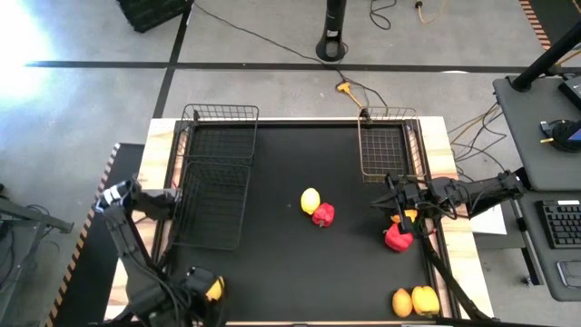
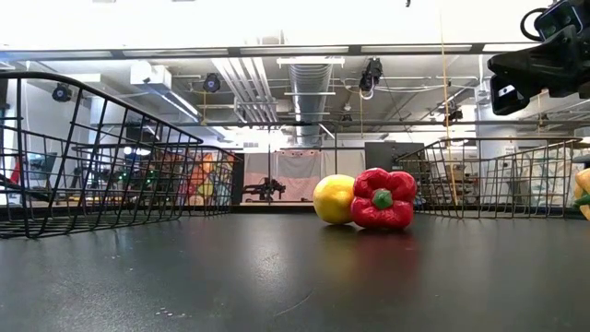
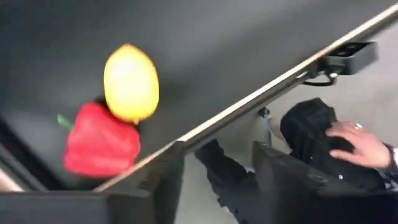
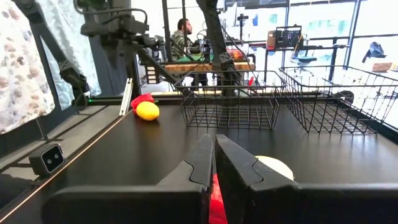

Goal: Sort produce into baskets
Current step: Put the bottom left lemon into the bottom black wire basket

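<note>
My left gripper (image 1: 201,292) (image 3: 217,155) hangs over the table's near left corner, pointing steeply down, open, with nothing between its fingers. Just past it a yellow lemon (image 3: 130,84) and a red pepper (image 3: 99,140) lie touching on the black mat. Mid-table lie another lemon (image 1: 310,200) and red pepper (image 1: 322,215). My right gripper (image 4: 214,158) waits level and shut at the right, above a red pepper (image 1: 397,238) and an orange piece (image 1: 408,215). An orange lemon (image 1: 402,302) and a yellow pepper (image 1: 425,300) sit near right. Two baskets (image 1: 221,136) (image 1: 211,204) stand left, one (image 1: 386,145) far right.
Beyond the table's near edge a person's hand (image 3: 357,140) rests on a dark object. A small black camera (image 4: 46,158) sits on that edge. A side desk with a keyboard (image 1: 558,222) stands to the right. Bare mat (image 1: 272,263) lies between the produce groups.
</note>
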Controlling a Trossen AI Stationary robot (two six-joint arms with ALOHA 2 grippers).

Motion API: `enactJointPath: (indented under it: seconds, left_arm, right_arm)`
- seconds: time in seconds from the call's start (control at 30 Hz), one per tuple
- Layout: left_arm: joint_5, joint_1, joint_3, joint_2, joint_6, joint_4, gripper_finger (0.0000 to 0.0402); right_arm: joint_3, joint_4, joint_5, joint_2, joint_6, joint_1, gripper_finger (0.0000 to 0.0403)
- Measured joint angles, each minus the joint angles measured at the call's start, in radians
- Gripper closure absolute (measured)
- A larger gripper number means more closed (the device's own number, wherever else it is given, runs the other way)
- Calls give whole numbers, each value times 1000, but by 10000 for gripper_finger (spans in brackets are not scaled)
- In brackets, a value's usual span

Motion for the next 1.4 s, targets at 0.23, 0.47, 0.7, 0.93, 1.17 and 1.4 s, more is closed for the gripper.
enactJointPath:
  seconds: [0.23,0.47,0.7,0.93,1.17,1.4]
  left_arm:
    - [185,61,13,106,-30,-65,109]
    - [223,152,10,186,178,-113,50]
    - [245,187,-7,215,344,-121,43]
    - [253,172,-138,137,293,-8,43]
    - [292,152,-299,117,219,123,43]
    - [295,134,-407,116,194,310,43]
  right_arm:
    - [0,0,0,0,0,0,390]
    - [0,0,0,0,0,0,390]
    - [0,0,0,0,0,0,390]
    - [0,0,0,0,0,0,390]
    - [0,0,0,0,0,0,390]
    - [0,0,0,0,0,0,390]
